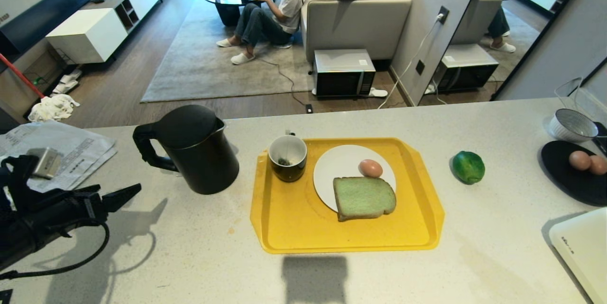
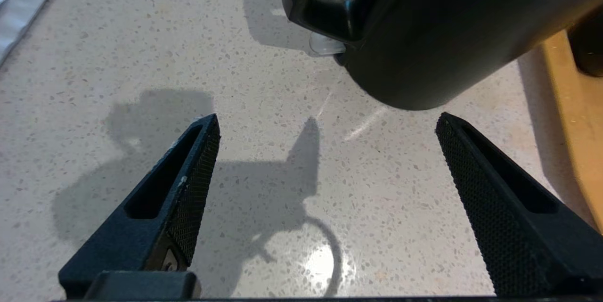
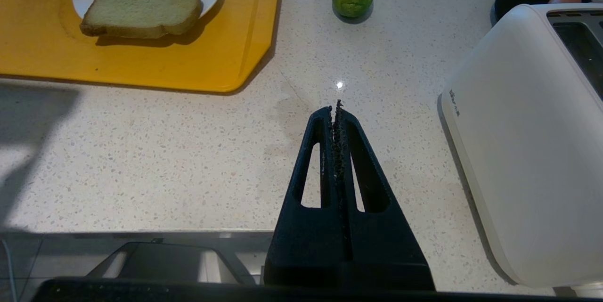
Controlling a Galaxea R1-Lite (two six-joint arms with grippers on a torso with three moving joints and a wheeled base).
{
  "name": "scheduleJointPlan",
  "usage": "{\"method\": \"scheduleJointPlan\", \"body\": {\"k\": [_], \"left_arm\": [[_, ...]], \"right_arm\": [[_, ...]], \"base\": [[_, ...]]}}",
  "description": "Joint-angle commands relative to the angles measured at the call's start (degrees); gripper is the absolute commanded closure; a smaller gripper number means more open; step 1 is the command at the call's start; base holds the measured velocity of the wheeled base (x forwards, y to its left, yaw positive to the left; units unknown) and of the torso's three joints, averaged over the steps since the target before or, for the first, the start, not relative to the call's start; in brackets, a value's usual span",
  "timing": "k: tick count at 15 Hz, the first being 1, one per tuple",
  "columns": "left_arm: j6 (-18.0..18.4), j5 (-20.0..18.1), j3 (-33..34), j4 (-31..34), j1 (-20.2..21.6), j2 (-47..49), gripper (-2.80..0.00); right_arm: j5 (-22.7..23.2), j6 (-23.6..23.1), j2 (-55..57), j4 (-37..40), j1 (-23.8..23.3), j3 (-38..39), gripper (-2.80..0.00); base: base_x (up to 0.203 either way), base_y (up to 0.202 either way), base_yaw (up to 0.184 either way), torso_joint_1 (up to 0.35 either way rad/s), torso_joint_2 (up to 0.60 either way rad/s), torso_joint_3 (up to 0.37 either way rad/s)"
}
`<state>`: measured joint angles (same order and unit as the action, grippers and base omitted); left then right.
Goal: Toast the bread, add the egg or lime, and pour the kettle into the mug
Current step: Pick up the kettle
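The black kettle (image 1: 189, 148) stands on the counter left of the yellow tray (image 1: 294, 228), its handle toward my left arm. My left gripper (image 2: 327, 120) is open with nothing between its fingers, a short way short of the kettle (image 2: 438, 33); one fingertip (image 1: 133, 190) shows in the head view. On the tray sit the dark mug (image 1: 287, 157) and a white plate (image 1: 332, 166) bearing the pale green bread (image 1: 364, 197) and an egg (image 1: 370, 168). The lime (image 1: 468, 167) lies on the counter right of the tray. My right gripper (image 3: 336, 106) is shut and empty near the front edge.
A white toaster (image 3: 532, 142) stands at the front right. At the far right a black plate (image 1: 564, 176) carries two more eggs, with a striped bowl (image 1: 574, 125) behind it. Newspaper (image 1: 71, 147) lies at the far left. A person sits on the floor beyond the counter.
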<state>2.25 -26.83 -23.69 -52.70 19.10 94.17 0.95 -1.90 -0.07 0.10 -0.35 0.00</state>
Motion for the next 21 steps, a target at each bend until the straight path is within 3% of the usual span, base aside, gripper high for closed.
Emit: {"method": "scheduleJointPlan", "body": {"k": [1,11,21], "left_arm": [[0.0,0.7,-1.9,-0.3,-2.2,4.0,-2.8],[1.6,2.3,-6.6,-0.8,-2.1,8.0,-2.8],[7.3,2.3,-15.5,0.9,-2.1,11.5,-2.8]], "right_arm": [[0.0,-0.1,0.0,0.0,0.0,0.1,0.0],[0.0,0.0,0.0,0.0,0.0,0.1,0.0],[0.0,0.0,0.0,0.0,0.0,0.1,0.0]], "base": [[0.0,0.0,0.0,0.0,0.0,0.0],[0.0,0.0,0.0,0.0,0.0,0.0],[0.0,0.0,0.0,0.0,0.0,0.0]]}}
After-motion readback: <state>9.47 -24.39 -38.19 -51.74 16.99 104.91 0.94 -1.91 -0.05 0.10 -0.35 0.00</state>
